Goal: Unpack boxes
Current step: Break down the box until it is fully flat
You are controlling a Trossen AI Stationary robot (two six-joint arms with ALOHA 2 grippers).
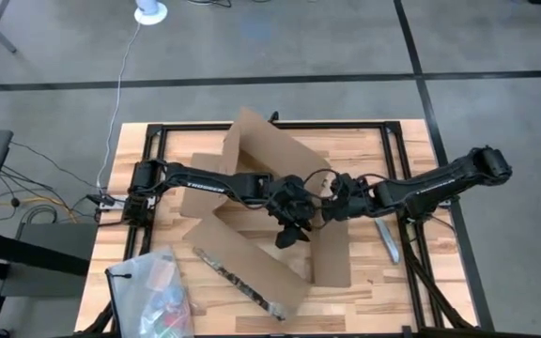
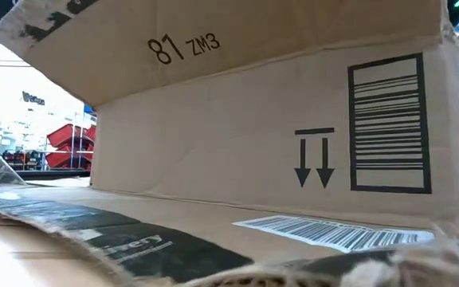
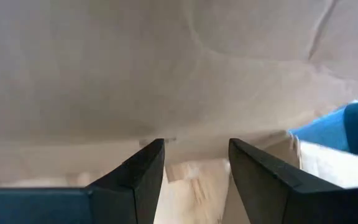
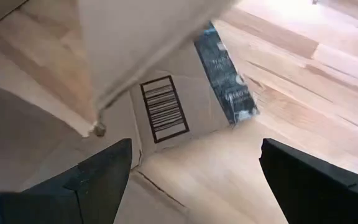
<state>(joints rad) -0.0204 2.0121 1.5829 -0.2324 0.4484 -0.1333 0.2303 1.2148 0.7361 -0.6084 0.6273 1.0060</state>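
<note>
The brown cardboard box [image 1: 252, 150] lies opened in the middle of the table, its flaps spread out. One flap bearing "81" [image 2: 166, 49] rises in the low view, and the white barcode label [image 2: 333, 233] lies flat. My left gripper [image 1: 291, 225] is down among the box walls, open, facing a cardboard wall [image 3: 166, 74]. A blue thing [image 3: 353, 124] shows beside that wall. My right gripper [image 1: 332, 199] hangs close by, open wide [image 4: 194, 155], above a flap with a printed barcode [image 4: 163, 109] and dark tape strip [image 4: 225, 74]. My left gripper's fingertips [image 3: 151, 155] stand right up against the cardboard wall, pointing down into the box. I cannot tell whether they touch it. My right gripper touches nothing.
A clear plastic bag [image 1: 153, 291] with small coloured items lies at the table's near left corner. A slim silvery tool [image 1: 388, 239] lies on the wood right of the box. Bare wood [image 1: 383, 150] shows at the far right.
</note>
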